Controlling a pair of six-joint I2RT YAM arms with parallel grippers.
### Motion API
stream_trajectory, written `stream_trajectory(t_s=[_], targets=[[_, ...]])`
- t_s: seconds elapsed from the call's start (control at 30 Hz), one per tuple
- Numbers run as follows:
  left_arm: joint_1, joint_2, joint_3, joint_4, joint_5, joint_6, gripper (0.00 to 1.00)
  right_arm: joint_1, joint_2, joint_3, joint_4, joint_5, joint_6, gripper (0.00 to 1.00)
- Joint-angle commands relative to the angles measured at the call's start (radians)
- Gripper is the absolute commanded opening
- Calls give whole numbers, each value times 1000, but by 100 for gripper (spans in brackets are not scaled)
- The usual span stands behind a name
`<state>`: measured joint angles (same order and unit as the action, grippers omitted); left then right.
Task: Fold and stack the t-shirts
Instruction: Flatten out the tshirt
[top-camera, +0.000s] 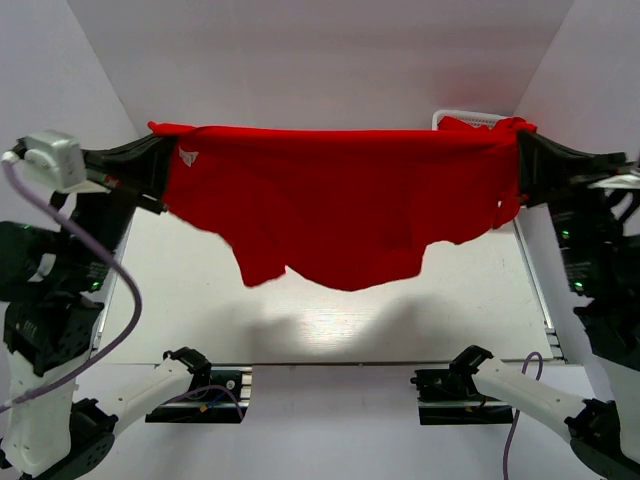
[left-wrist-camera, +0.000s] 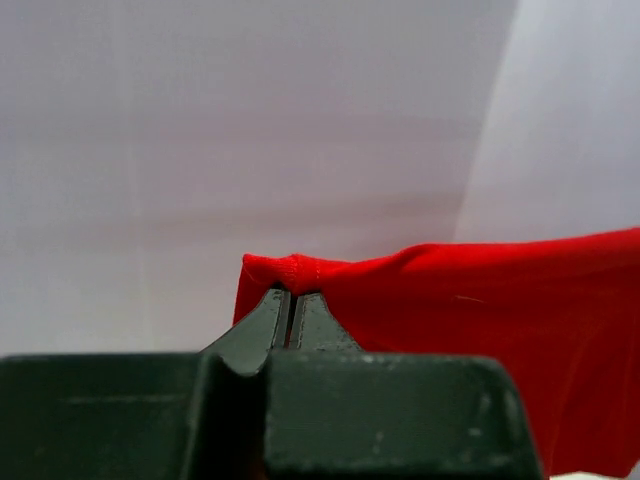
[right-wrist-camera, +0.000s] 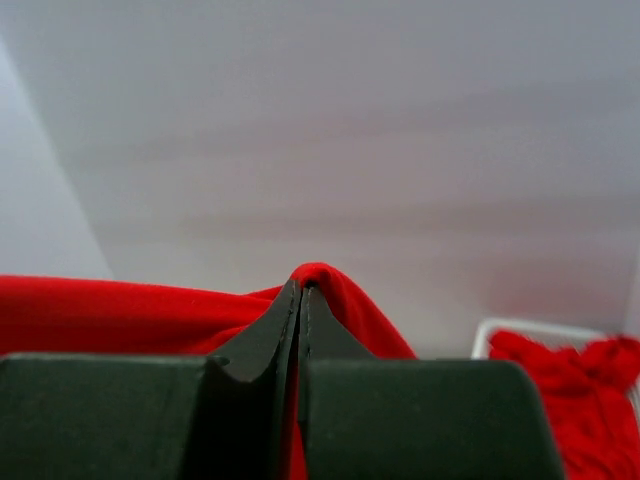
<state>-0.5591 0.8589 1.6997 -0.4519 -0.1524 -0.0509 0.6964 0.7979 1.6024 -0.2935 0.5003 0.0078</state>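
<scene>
A bright red t-shirt (top-camera: 340, 200) hangs stretched in the air between both arms, high above the table, its lower edge drooping in uneven folds. My left gripper (top-camera: 160, 135) is shut on its left top corner; in the left wrist view the gripper (left-wrist-camera: 290, 295) pinches the red hem (left-wrist-camera: 300, 268). My right gripper (top-camera: 517, 135) is shut on the right top corner, and in the right wrist view the gripper (right-wrist-camera: 303, 290) has cloth (right-wrist-camera: 340, 290) bunched over its tips. More red t-shirts (right-wrist-camera: 570, 400) lie in a basket at the back right.
A white lattice basket (top-camera: 465, 118) stands at the far right behind the held shirt, its rim (right-wrist-camera: 530, 327) seen in the right wrist view. The white table (top-camera: 330, 320) lies below, with white walls on three sides. Both arm bases (top-camera: 200, 385) sit at the near edge.
</scene>
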Motion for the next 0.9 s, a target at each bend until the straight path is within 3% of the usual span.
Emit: stream_trajectory(t_s=[0.0, 0.17, 0.4, 0.5, 0.67, 0.7, 0.8, 0.87], targets=[[14, -24, 69, 4, 74, 40, 0, -6, -25, 80, -9, -81, -61, 0], [14, -24, 116, -18, 208, 40, 0, -5, -34, 113, -9, -163, -68, 0], [14, -4, 39, 7, 189, 10, 0, -8, -54, -38, 102, -141, -92, 0], [14, 25, -40, 21, 108, -13, 0, -6, -45, -154, 172, -60, -88, 0], [14, 100, -253, 84, -105, -64, 0, -14, 82, -413, 459, 165, -158, 0], [14, 124, -282, 94, -222, -76, 0, -11, 142, -438, 512, 229, -163, 0], [25, 254, -394, 152, -401, -118, 0, -29, 338, -478, 582, 311, -166, 0], [34, 352, -419, 162, -420, -139, 0, -55, 497, -472, 615, 311, -134, 0]])
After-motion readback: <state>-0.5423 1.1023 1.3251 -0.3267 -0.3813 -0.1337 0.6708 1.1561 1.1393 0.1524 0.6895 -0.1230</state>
